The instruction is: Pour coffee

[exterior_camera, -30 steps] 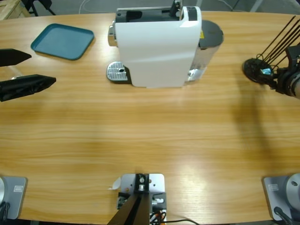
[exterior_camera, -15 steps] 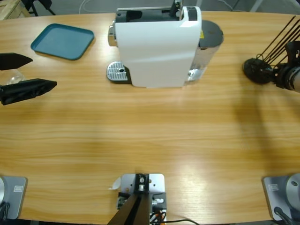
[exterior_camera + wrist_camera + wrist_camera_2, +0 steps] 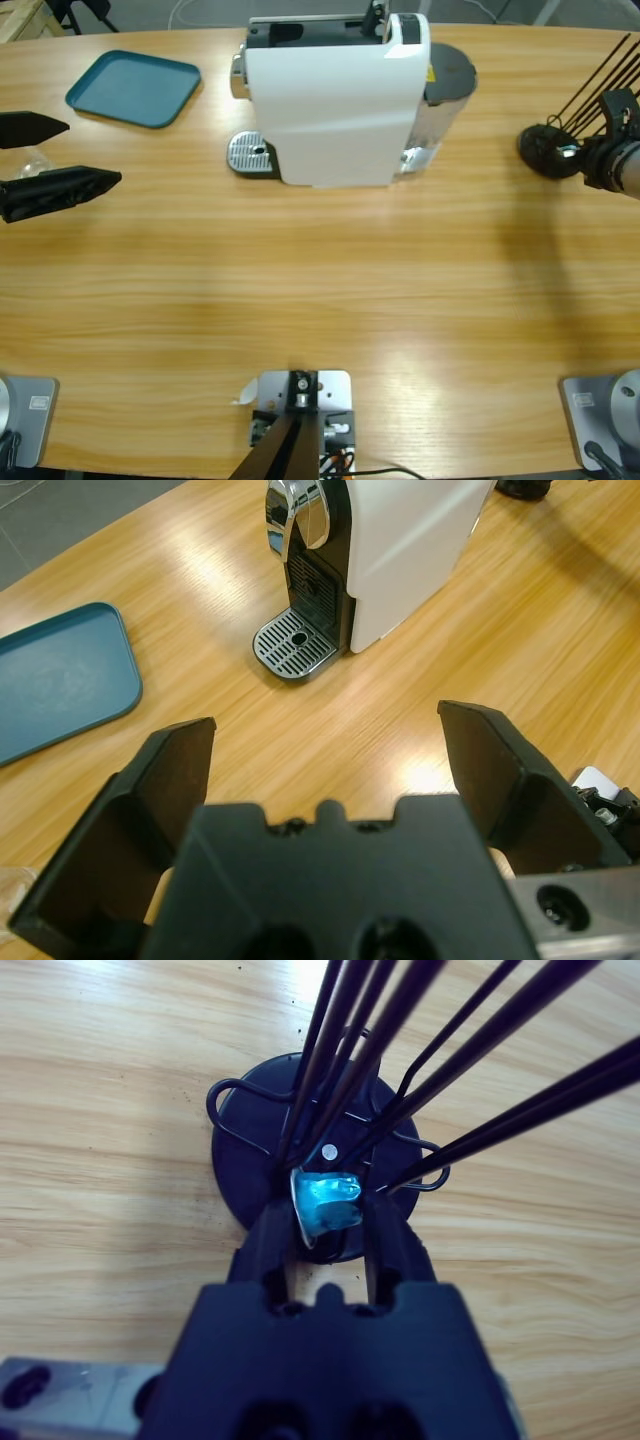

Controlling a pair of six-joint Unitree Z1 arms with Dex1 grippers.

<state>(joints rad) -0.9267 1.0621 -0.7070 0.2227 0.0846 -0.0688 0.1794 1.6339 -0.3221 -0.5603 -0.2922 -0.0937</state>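
At the far left edge of the table [image 3: 320, 300] your left gripper [image 3: 60, 155] reaches in with its jaws spread wide apart and nothing between them; a small clear object, too faint to name, sits on the wood just by the jaws. In the left wrist view that gripper [image 3: 320, 770] looks along the table toward the machine.

Just beyond it, toward the far side, a teal tray [image 3: 133, 88] lies flat on the wood.

Near the middle of the far side stands the white coffee machine [image 3: 335, 100], with its chrome drip grate [image 3: 250, 155] sticking out on its left side. Nothing stands on the grate. You cannot see any coffee in these views.

Well to the right of the machine, a black wire capsule rack [image 3: 545, 150] rests on its round base, its thin rods slanting up toward the far right corner.

Your right gripper [image 3: 585, 160] comes in from the right edge and sits at that rack. In the right wrist view its jaws [image 3: 328, 1230] are closed on a small blue capsule [image 3: 325, 1205], held just above the rack's base among the rods.
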